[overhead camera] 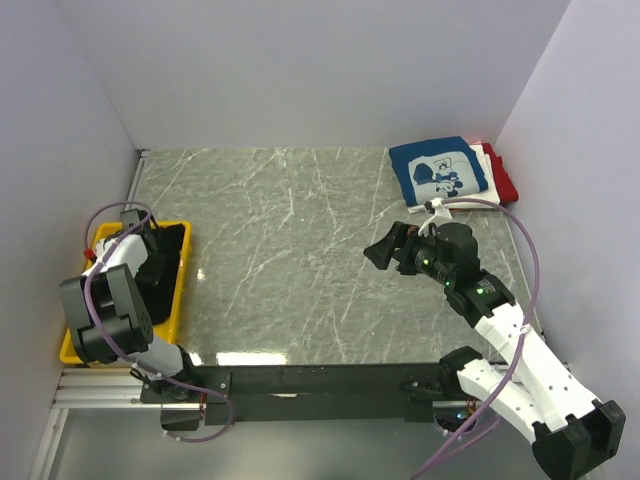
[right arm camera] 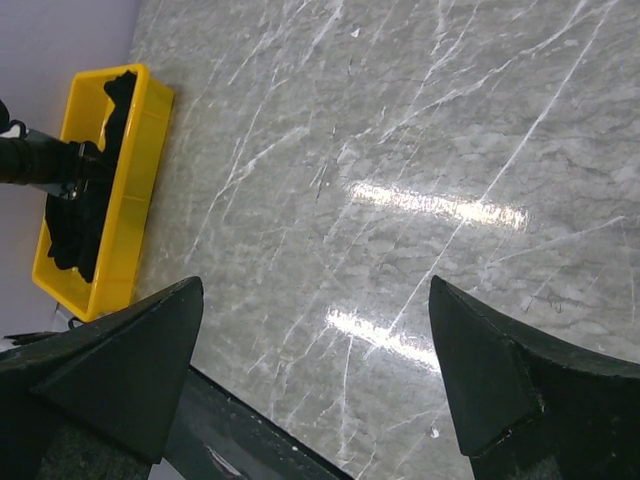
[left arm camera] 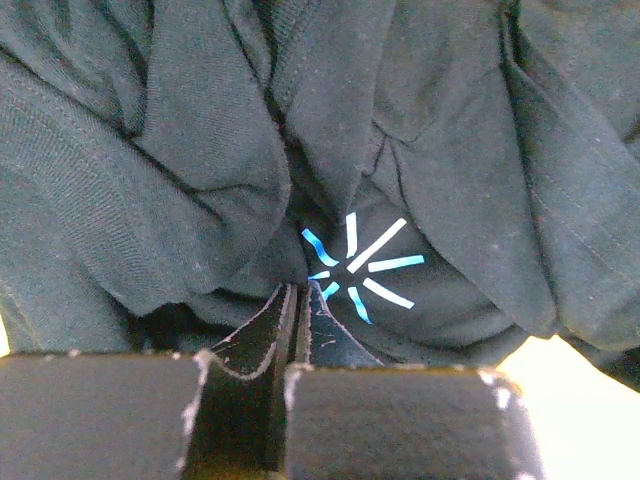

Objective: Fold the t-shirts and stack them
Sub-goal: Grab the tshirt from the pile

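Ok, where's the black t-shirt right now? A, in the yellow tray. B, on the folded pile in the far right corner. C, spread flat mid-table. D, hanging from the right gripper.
A: the black t-shirt lies bunched inside the yellow tray, pinched there by the left gripper, while the right gripper is open and holds nothing.

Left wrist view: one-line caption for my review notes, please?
Left gripper pinching the crumpled black t-shirt beside its blue starburst mark.
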Robot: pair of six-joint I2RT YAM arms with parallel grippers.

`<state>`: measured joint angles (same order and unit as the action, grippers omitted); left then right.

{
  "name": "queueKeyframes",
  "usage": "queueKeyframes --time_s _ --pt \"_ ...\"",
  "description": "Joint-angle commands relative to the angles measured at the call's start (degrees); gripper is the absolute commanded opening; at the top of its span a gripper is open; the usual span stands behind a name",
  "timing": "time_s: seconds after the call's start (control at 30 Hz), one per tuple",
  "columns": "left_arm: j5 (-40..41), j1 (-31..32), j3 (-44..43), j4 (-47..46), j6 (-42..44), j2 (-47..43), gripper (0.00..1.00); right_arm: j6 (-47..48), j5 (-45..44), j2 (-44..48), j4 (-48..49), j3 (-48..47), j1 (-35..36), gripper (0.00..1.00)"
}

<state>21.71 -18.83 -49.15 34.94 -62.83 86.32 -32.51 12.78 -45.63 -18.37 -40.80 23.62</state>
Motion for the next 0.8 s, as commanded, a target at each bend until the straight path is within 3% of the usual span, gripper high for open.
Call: queueKeyframes --time_s 0.0,0.27,0.47,0.77 --pt "1.05 -0.07 -2.53 1.53 1.30 -4.56 0.01 0.52 1.02 0.01 2.64 0.37 0.20 1.00" --pt "1.58 -0.07 -11.49 7.68 8.15 -18.54 0.01 0.61 1.64 -0.69 2.55 -0.16 0.11 1.00" --pt "-1.76 -0.07 -17.47 7.16 13.60 -26.37 0.00 0.61 2.25 -1.22 2.81 -0.42 0.20 1.00" --pt "-12.55 -0.07 -33.72 6.11 18.35 -26.30 0.00 0.61 2.87 -1.48 3.43 -0.69 0.20 1.00"
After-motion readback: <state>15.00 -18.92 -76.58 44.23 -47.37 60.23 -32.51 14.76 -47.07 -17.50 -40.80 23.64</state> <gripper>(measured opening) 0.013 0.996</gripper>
